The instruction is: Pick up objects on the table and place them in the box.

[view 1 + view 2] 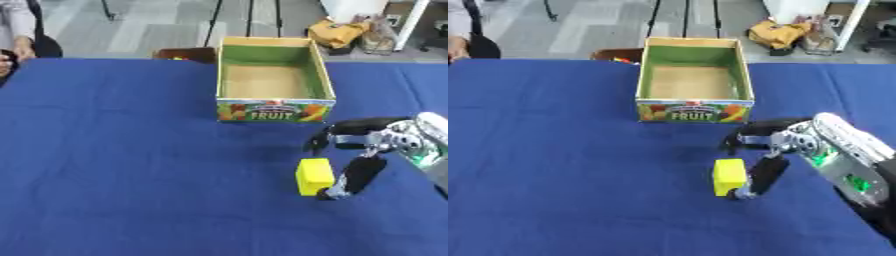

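Yellow and blocky, a small plastic-looking cuboid (pixel 314 176) stands on the blue cloth-covered table (pixel 131 165), nearer the robot than the open cardboard fruit box with green inner walls (pixel 274 77) and slightly to the box's right. The robot's right hand (pixel 776 150) is at the block's right side: one dark finger (pixel 761 179) reaches down and touches the block's lower right edge, while another stretches level above and beyond it, toward the box. The hand is spread around the block rather than closed on it; nothing is held yet.

This looks like the grasping step for the block, with the box's brown floor showing nothing inside. Next, the fingers would need to close on opposite faces of the block, lift it, then carry it toward and over the box's printed front wall.

Between block and box the cloth is bare, so only that wall must be cleared. Beyond the box, off the table, sit a dark brown object (pixel 185 54) and a yellow bag (pixel 338 32). The left hand shows in neither view.
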Robot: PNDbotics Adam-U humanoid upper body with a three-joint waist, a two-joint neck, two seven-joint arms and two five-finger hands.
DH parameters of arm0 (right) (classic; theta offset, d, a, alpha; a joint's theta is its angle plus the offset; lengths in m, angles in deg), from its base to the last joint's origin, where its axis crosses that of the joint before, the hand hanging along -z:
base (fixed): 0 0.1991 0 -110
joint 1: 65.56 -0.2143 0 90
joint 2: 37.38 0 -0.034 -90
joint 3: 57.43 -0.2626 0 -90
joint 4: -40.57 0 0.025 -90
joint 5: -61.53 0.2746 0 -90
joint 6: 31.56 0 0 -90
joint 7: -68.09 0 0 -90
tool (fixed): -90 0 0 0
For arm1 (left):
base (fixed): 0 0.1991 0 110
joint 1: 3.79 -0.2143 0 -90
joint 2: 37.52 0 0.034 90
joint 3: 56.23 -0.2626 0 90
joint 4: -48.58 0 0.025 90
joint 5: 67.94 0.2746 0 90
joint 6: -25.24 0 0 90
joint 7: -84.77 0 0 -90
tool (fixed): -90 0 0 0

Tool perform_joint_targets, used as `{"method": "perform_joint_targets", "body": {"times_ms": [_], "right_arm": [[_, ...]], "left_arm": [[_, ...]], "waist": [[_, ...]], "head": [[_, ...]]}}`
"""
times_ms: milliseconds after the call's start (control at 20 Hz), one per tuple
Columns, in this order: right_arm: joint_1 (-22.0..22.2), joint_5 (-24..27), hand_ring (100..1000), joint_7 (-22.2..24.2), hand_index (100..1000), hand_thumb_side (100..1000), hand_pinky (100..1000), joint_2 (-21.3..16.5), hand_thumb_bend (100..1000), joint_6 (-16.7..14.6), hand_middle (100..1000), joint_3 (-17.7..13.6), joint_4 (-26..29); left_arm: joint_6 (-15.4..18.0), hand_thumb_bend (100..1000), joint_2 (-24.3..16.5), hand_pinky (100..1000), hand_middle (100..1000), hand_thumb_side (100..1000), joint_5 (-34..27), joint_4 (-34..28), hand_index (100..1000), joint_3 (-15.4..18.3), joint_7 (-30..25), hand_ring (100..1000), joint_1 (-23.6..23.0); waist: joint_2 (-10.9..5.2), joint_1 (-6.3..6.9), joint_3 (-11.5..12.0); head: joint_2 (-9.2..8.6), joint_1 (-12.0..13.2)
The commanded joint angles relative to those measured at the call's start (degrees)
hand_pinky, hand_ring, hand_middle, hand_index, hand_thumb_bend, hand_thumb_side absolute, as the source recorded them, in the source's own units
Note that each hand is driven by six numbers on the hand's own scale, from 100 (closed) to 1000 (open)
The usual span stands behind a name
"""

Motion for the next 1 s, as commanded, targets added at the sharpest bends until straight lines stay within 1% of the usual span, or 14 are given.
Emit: {"method": "perform_joint_targets", "body": {"times_ms": [50, 200, 600, 750, 950, 1000], "right_arm": [[-0.7, -0.9, 892, -0.5, 896, 417, 897, -0.7, 473, -0.3, 759, -0.1, -0.2], [-0.7, -1.2, 886, -1.2, 876, 436, 893, -0.5, 445, -0.4, 747, 0.1, -0.9], [-0.6, -2.0, 876, -3.3, 809, 412, 882, 0.0, 315, -0.3, 710, 0.5, -2.5], [-0.7, -1.8, 871, -3.8, 789, 402, 879, 0.2, 300, -0.3, 683, 0.6, -2.8], [-0.7, -1.8, 873, -3.7, 789, 355, 879, 0.2, 321, -0.6, 683, 0.9, -3.0], [-0.7, -1.9, 872, -3.4, 788, 358, 879, 0.3, 329, -0.8, 681, 1.0, -3.1]], "left_arm": [[0.0, 100, -0.7, 600, 864, 1000, 0.2, -1.0, 964, 0.2, -0.3, 750, 0.8], [-0.1, 100, -0.6, 600, 864, 1000, 0.2, -1.0, 964, 0.2, -0.3, 750, 0.8], [-0.1, 100, -0.4, 598, 865, 1000, 0.3, -1.0, 964, 0.2, -0.4, 750, 0.9], [-0.2, 100, -0.4, 595, 865, 1000, 0.3, -1.0, 964, 0.2, -0.4, 750, 0.9], [-0.2, 100, -0.4, 595, 865, 1000, 0.3, -1.0, 964, 0.2, -0.4, 750, 1.0], [-0.2, 100, -0.4, 595, 865, 1000, 0.3, -1.0, 964, 0.2, -0.4, 750, 1.0]], "waist": [[-0.81, 0.08, 0.1], [-0.70, 0.09, 0.1], [-0.46, 0.02, 0.2], [-0.41, -0.06, 0.2], [-0.37, -0.14, 0.3], [-0.36, -0.15, 0.3]], "head": [[-0.49, -0.2], [-0.53, -0.3], [-0.64, -0.3], [-0.69, -0.4], [-0.73, -0.6], [-0.76, -0.6]]}}
